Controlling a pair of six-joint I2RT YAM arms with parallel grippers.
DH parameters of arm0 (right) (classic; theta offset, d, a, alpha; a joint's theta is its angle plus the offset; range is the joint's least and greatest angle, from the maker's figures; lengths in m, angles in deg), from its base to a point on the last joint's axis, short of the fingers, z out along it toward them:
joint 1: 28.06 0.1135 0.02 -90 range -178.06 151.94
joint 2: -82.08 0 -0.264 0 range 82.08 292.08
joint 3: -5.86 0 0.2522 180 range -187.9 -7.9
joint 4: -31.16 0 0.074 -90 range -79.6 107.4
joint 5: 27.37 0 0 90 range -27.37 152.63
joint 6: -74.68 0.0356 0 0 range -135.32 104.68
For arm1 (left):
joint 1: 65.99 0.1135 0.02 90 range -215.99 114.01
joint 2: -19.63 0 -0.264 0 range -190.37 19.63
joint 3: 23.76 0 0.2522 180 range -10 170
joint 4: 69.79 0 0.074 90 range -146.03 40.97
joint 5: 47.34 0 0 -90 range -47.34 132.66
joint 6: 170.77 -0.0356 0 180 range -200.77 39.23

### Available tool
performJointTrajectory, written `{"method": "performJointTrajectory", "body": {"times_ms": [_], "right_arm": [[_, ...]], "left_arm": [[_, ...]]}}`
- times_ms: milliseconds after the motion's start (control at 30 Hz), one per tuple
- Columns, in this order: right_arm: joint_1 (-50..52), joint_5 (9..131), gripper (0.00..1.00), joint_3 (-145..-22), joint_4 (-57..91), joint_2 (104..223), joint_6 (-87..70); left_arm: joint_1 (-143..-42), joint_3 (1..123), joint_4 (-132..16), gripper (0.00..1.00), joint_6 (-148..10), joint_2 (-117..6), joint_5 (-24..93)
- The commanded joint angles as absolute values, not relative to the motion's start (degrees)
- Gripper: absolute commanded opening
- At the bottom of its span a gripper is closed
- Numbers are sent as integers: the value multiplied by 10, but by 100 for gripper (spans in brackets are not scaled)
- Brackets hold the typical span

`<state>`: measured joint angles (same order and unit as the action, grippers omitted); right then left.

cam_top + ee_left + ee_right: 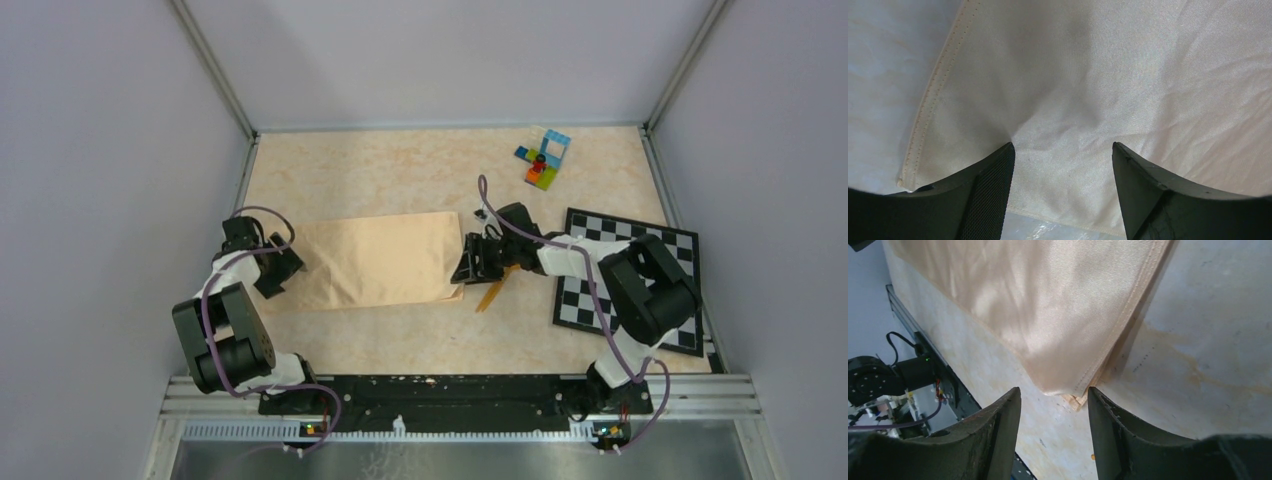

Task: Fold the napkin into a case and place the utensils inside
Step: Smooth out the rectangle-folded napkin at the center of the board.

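Top view alone showed orange utensil [492,291], napkin [375,262] lay folded flat, left gripper [1063,150] and right gripper [1054,392] fingers stood apart

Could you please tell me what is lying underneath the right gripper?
An orange utensil pokes out beneath the right gripper, on the table. The gripper covers its far end, so spoon or knife cannot be told.

1. Reaches forward on the left, elbow folded back, black two-finger left claw [277,270] held low, jaws spread wide.
2. Stretches inward from the right, black two-finger right claw [472,262] low, jaws parted less.
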<state>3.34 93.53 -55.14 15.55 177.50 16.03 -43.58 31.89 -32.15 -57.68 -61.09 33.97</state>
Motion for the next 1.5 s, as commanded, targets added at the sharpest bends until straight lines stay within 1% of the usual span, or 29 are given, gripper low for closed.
{"method": "performJointTrajectory", "body": {"times_ms": [0, 133, 233, 300, 400, 467, 533, 633, 667, 733, 800, 900, 1067, 1167, 1233, 1300, 1367, 1467], "right_arm": [[40, 1001, 51, -560, 231, 1796, 199], [38, 1055, 50, -556, 260, 1787, 232], [35, 1055, 50, -556, 234, 1739, 252], [33, 1027, 50, -565, 173, 1709, 237], [31, 938, 50, -570, 62, 1695, 197], [34, 870, 50, -564, 19, 1691, 165], [38, 835, 50, -572, -6, 1695, 138], [49, 884, 50, -591, 38, 1712, 136], [56, 903, 50, -604, 57, 1727, 144], [70, 960, 50, -634, 110, 1767, 171], [83, 998, 50, -647, 163, 1811, 208], [90, 1010, 50, -638, 221, 1855, 245], [86, 956, 50, -594, 224, 1873, 237], [69, 908, 50, -562, 210, 1876, 224], [49, 875, 49, -562, 184, 1879, 200], [33, 834, 49, -579, 144, 1873, 164], [30, 789, 49, -624, 86, 1862, 125], [39, 790, 50, -675, 58, 1837, 103]], "left_arm": [[-434, 317, -338, 76, -584, -604, 352], [-434, 318, -337, 76, -584, -600, 358], [-434, 318, -335, 76, -584, -595, 363], [-434, 319, -335, 76, -584, -591, 367], [-433, 320, -334, 77, -584, -587, 368], [-434, 325, -328, 77, -588, -583, 370], [-434, 336, -315, 77, -595, -570, 374], [-434, 352, -308, 79, -605, -528, 346], [-435, 352, -316, 83, -606, -511, 328], [-434, 347, -349, 87, -610, -484, 268], [-434, 334, -397, 88, -604, -475, 227], [-434, 341, -435, 87, -583, -504, 158], [-434, 387, -413, 84, -581, -587, 113], [-434, 394, -426, 84, -573, -589, 95], [-434, 395, -435, 84, -566, -588, 85], [-434, 394, -444, 84, -559, -590, 67], [-434, 394, -447, 84, -555, -596, 53], [-434, 399, -448, 84, -557, -601, 57]]}}
